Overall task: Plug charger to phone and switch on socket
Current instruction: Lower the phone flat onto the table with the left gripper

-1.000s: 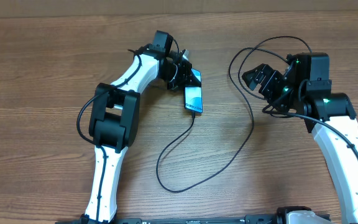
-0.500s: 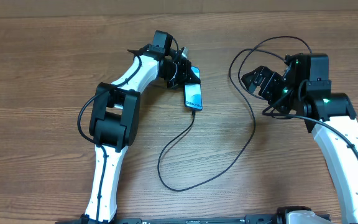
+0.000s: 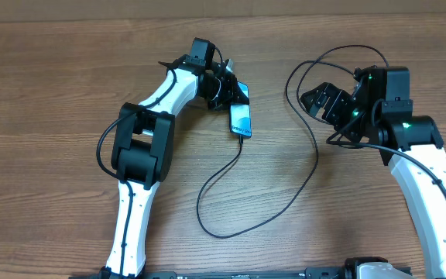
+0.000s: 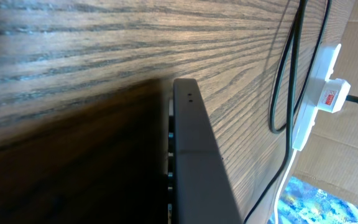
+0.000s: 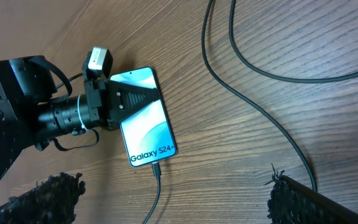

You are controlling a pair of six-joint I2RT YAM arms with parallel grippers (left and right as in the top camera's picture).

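While I'm watching the feeds from here, the phone (image 3: 241,120) is screen up on the table (image 3: 53,93), a bit above the middle of the overhead frame. The screen is lit light blue, and the Galaxy logo is readable on the right wrist cam.

The charger (image 3: 207,221) is already in. Its little connector tip (image 5: 156,169) sits in the phone's bottom edge. From there the black cable drops down, loops round in the lower middle of the overhead shot, then climbs the right side and curls over toward the right arm.

The left gripper (image 3: 236,94) is right at the top end of the phone. On the right wrist cam one dark finger (image 5: 126,99) lies across the upper part of the screen. I honestly can't tell if the claw is pinching the phone or only resting on it, but it's open just a crack. The left wrist cam just gives me the phone's dark side edge up close.

The right gripper (image 3: 318,98) is in the upper right of the overhead, well apart from the phone, spread wide with nothing in it. Its fingers (image 5: 51,198) poke in at the bottom corners of its own cam.

The socket (image 4: 321,74) only shows on the left wrist cam, upper right of the frame. It's a white strip with a red mark, by some cardboard (image 4: 347,162), with its white cord (image 4: 279,208) trailing down.
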